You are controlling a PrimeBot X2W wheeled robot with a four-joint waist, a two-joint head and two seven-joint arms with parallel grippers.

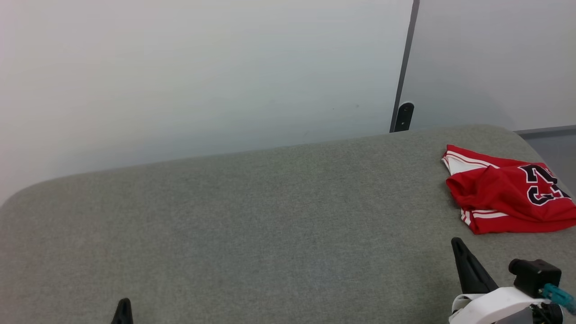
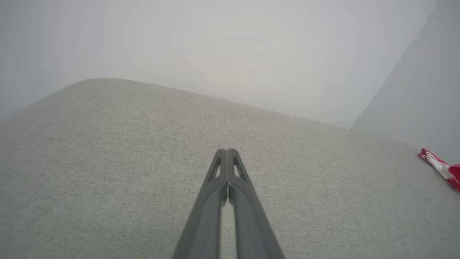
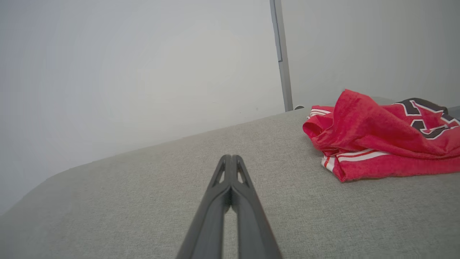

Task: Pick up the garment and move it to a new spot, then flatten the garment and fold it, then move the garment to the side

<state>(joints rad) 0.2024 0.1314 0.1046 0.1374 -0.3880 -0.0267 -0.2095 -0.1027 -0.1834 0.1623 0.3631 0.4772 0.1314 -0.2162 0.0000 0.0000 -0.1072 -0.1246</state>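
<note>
- Here, the garment (image 1: 504,198) lies crumpled at the far right end of the grey fabric-covered desk (image 1: 270,225), close to the rounded right corner.
- It is a red heap. White sleeve cloth and red-and-white striped trim show at its left edge, and black digits outlined in white face up on its right part.
- In the right wrist view the garment (image 3: 377,136) sits ahead and to the right of the fingers, bunched into a raised fold and well apart from them.
- The right hand (image 1: 455,241) rests low over the desk's near right edge, nearer the camera than the garment and not touching it. Its own camera shows the right hand (image 3: 231,157) with both fingers pressed together at the tips and nothing between them.
- The left hand (image 1: 122,312) shows as a dark tip at the lower left, far from the garment.
- In the left wrist view the left hand (image 2: 226,151) is likewise closed tip to tip over bare fabric, gripping nothing. A sliver of the garment (image 2: 440,167) shows at the right edge.
- A pale wall (image 1: 202,67) stands behind the desk, with a dark vertical strip (image 1: 405,67) running down it.
</note>
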